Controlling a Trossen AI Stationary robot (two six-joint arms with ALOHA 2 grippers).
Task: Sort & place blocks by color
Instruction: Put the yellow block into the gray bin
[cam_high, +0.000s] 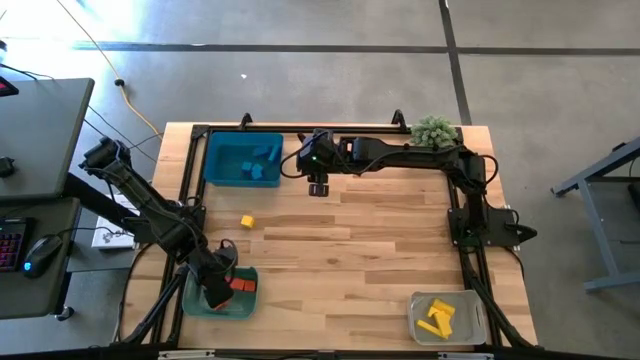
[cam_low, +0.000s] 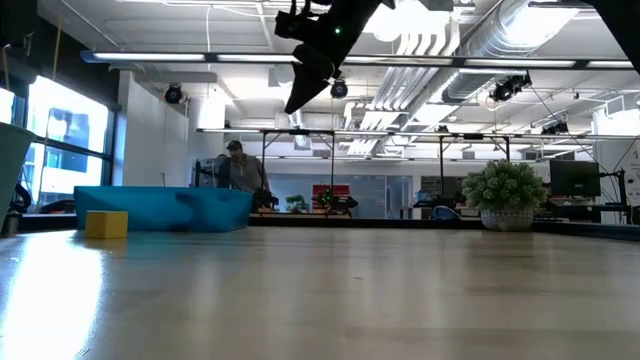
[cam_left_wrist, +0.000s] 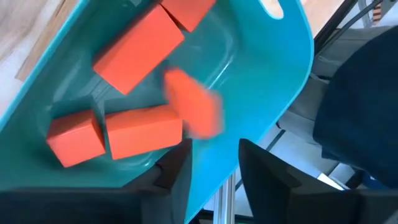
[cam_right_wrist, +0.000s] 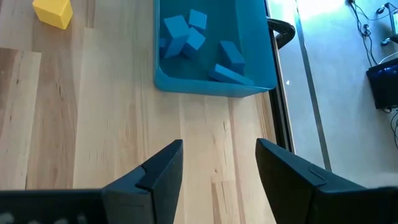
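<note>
Red-orange blocks (cam_left_wrist: 137, 127) are piled in the green bin (cam_high: 243, 302) at lower left, with the left gripper (cam_left_wrist: 214, 180) parked over them, fingers spread, nothing held. One yellow block (cam_high: 247, 222) is left on the table (cam_high: 380, 250). Further up, the right gripper (cam_right_wrist: 217, 171) is held wide, empty, near the blue bin (cam_high: 215, 160) with blue blocks (cam_right_wrist: 186, 37).

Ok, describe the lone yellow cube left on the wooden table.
The small solid yellow cube has flat matte faces and sharp edges and looks like painted wood or foam. It sits flat on the pale wooden table, near the blue plastic bin but apart from it. Nothing touches it; neither gripper is at it.
</note>
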